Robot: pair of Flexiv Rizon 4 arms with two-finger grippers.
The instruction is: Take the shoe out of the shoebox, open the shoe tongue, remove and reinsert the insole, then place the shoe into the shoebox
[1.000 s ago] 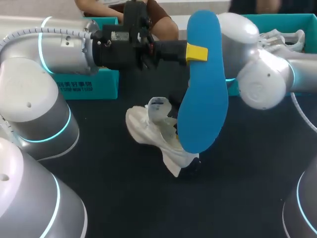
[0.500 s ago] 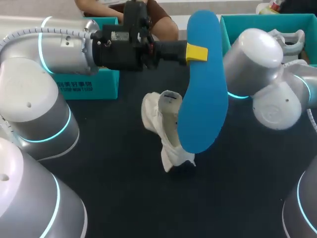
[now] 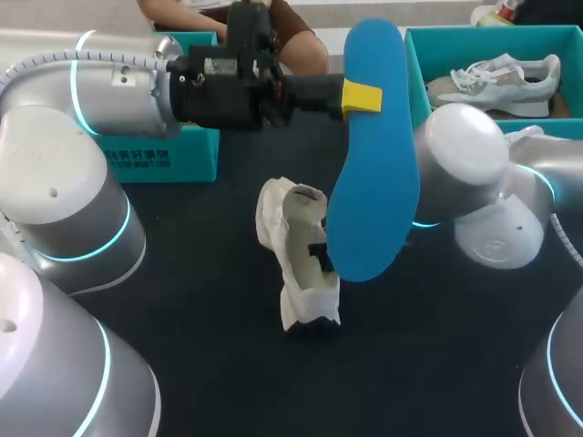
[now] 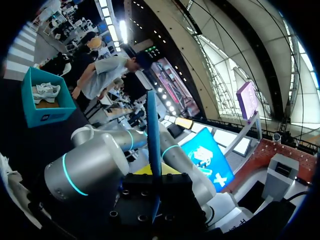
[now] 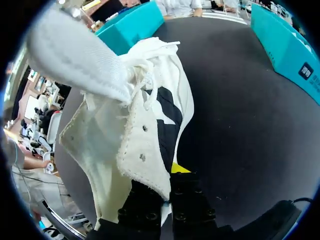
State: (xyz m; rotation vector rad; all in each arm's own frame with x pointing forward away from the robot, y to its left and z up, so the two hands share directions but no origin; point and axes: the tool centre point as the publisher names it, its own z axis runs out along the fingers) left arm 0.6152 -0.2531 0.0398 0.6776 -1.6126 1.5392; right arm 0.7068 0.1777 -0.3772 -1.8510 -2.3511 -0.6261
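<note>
My left gripper (image 3: 363, 96) is shut on the upper part of a blue insole (image 3: 373, 173) and holds it upright in the air above the table's middle. In the left wrist view the insole (image 4: 152, 135) stands edge-on between the fingers of that gripper (image 4: 154, 187). Below and partly behind the insole, a white shoe (image 3: 296, 246) sits roughly on its sole on the dark table. My right gripper (image 3: 319, 257), mostly hidden by the insole, is shut on the shoe. In the right wrist view the gripper (image 5: 167, 187) pinches the eyelet edge of the shoe (image 5: 135, 125), and its tongue hangs open.
A teal shoebox (image 3: 414, 64) at the back right holds a second light shoe (image 3: 501, 77). Another teal box (image 3: 164, 155) stands at the back left. My right arm's elbow (image 3: 483, 191) hangs over the table's right side.
My right arm has swung lower and toward the front, turning the shoe more upright and uncovering the back right shoebox. The left arm and insole have not moved.
</note>
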